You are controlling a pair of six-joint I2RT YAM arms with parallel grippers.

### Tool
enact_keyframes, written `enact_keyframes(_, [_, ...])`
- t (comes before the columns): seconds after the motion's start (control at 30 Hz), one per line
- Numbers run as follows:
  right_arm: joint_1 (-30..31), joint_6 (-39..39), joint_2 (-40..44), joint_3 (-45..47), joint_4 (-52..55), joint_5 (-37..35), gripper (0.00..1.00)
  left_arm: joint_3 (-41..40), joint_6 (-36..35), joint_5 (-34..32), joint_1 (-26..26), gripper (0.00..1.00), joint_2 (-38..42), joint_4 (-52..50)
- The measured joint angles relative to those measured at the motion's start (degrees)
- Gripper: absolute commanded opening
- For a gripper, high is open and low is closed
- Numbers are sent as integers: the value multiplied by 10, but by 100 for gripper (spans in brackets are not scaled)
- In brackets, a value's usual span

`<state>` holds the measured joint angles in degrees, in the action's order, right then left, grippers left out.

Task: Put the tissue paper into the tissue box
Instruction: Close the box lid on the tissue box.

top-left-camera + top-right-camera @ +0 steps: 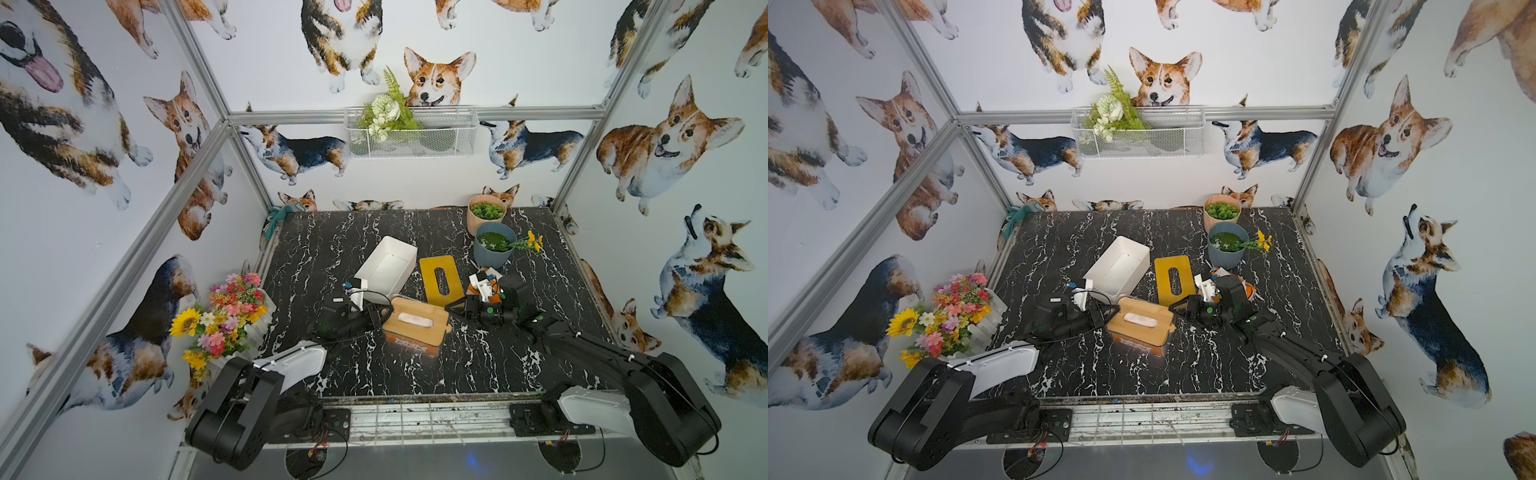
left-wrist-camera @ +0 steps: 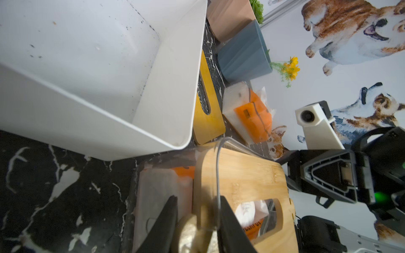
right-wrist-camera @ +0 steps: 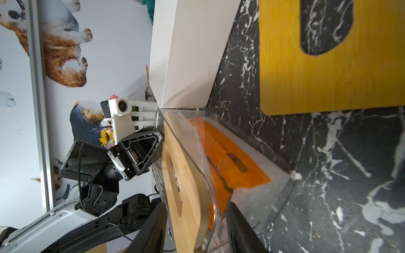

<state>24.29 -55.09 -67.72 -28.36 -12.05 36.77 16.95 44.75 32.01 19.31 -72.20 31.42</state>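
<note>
Black marbled worktop (image 1: 478, 365): tissue paper (image 1: 415, 321) lay inside the central tissue box (image 1: 413, 348) under its bamboo lid (image 1: 405, 305), left end effector (image 1: 380, 318) clenched on the 9 o'clock end, right end effector (image 1: 453, 311) grip at 3 o'clock unclear; lid probably needed level seating.

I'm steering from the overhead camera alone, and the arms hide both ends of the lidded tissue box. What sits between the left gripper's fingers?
Observer: In the left wrist view, the left gripper straddles the end of the bamboo lid and the clear wall of the tissue box together.
Operator: And the right side?
Observer: The right gripper straddles the opposite lid end and wall; I cannot tell if it pinches.
Operator: Is the pack inside?
Observer: Yes, the right wrist view shows the orange tissue pack behind the clear wall, under the lid.
</note>
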Motion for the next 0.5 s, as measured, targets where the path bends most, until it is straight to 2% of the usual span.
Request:
enact_keyframes(0.3, [-6,10,-26,-9,3,14,47,4,-1,10,0,33,-6,0])
enact_keyframes(0.5, [-5,19,12,1,25,10,49,6,-1,14,0,32,-10,-2])
